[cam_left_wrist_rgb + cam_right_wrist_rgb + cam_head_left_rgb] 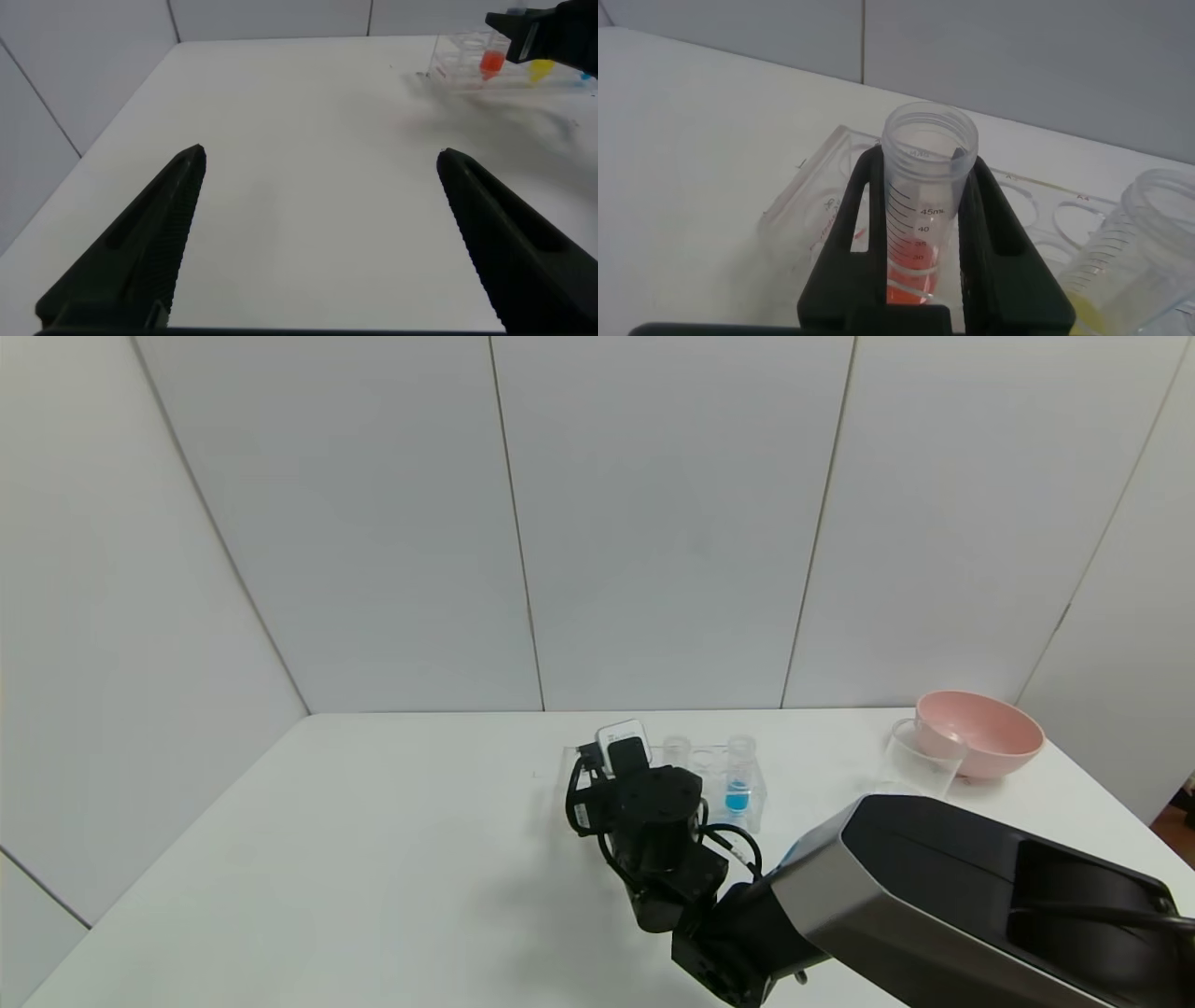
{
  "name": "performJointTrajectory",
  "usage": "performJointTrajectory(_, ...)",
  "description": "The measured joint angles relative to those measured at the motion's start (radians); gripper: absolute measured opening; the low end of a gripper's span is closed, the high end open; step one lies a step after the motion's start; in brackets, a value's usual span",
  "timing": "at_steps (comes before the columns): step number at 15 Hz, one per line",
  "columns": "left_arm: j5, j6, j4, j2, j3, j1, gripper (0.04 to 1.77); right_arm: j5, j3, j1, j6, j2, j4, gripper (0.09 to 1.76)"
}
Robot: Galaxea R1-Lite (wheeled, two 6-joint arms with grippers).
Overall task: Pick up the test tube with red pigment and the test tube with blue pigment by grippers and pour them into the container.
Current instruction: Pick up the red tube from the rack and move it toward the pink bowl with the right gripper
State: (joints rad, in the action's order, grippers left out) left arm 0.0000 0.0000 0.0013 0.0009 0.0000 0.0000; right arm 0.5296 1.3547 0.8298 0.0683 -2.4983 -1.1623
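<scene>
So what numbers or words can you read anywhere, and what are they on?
"45ml" and "40": scale marks on the test tube with red pigment, between the right gripper's fingers.
Lower marks on that scale: too blurred to read.
Marks by the tube rack's holes: unreadable.
Yellow-liquid tube: lines only.

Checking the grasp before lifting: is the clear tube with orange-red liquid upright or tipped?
Upright. The clear tube with orange-red liquid stands vertical in the clear rack, open mouth up, between the right gripper's black fingers.
</scene>
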Motion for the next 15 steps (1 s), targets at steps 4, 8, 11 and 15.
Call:
performJointTrajectory(4,0.0,0.0,0.0,0.0,0.0,0.0,1.76,-0.001,0.005,0.0,0.004,0.002,0.0,0.5)
performJointTrajectory(8,0.0,0.0,0.0,0.0,0.0,0.0,1.76,-0.003,0.007,-0.002,0.025,0.039,0.018,0.5)
performJointTrajectory(11,0.0,0.0,0.0,0.0,0.0,0.0,1.76,-0.004,0.007,-0.001,0.027,0.091,0.056,0.5)
performJointTrajectory(15,0.0,0.0,0.0,0.0,0.0,0.0,1.76,-0.002,-0.014,0.01,0.029,0.157,0.07,0.5)
